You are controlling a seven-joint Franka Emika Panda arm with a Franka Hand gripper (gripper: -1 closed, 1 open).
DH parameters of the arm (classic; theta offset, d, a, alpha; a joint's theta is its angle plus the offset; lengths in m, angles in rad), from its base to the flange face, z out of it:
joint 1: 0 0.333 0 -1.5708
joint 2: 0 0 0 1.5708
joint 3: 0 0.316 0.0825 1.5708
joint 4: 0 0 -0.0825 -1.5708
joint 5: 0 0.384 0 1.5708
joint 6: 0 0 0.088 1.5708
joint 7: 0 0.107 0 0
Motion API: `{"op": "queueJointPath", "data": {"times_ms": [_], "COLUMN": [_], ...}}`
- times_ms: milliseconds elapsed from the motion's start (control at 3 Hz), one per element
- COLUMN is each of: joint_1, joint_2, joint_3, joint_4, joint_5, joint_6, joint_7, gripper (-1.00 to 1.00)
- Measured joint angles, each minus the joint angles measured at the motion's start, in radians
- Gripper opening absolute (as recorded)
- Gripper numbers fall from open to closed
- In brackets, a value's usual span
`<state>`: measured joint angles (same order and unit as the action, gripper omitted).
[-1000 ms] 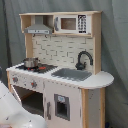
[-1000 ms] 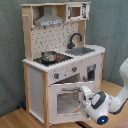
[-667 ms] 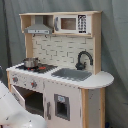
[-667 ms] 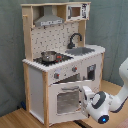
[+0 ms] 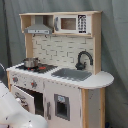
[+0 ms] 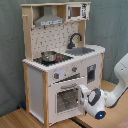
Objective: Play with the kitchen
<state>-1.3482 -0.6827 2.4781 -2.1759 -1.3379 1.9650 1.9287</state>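
Reaching in low at the front of the tall toy kitchen of pale wood and white panels [image 6: 62, 62], the white robot arm [image 6: 117, 82] puts its gripper [image 6: 84, 96] against the windowed oven door [image 6: 65, 97], probably to work it on its hinge. Whether the gripper holds anything, or how wide it stands, I cannot tell. The kitchen stands on a wooden floor [image 6: 17, 119]; a small metal pot [image 6: 48, 55] sits on its stovetop.

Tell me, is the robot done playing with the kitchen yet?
Not yet. The oven door on the kitchen still looks ajar, being pushed shut. Right now the tool is at that door's edge. The pot on the stove and the faucet look untouched.
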Motion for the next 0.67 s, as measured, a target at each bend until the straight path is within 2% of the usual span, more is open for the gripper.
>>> {"op": "queueJointPath", "data": {"times_ms": [333,667], "joint_1": [-0.049,-0.058], "joint_2": [-0.003,-0.003], "joint_3": [-0.024,-0.084], "joint_4": [0.0,0.0], "joint_5": [-0.066,-0.112], "joint_6": [0.054,0.124], "joint_7": [0.016,0.017], "gripper": [1.0,1.0]}}
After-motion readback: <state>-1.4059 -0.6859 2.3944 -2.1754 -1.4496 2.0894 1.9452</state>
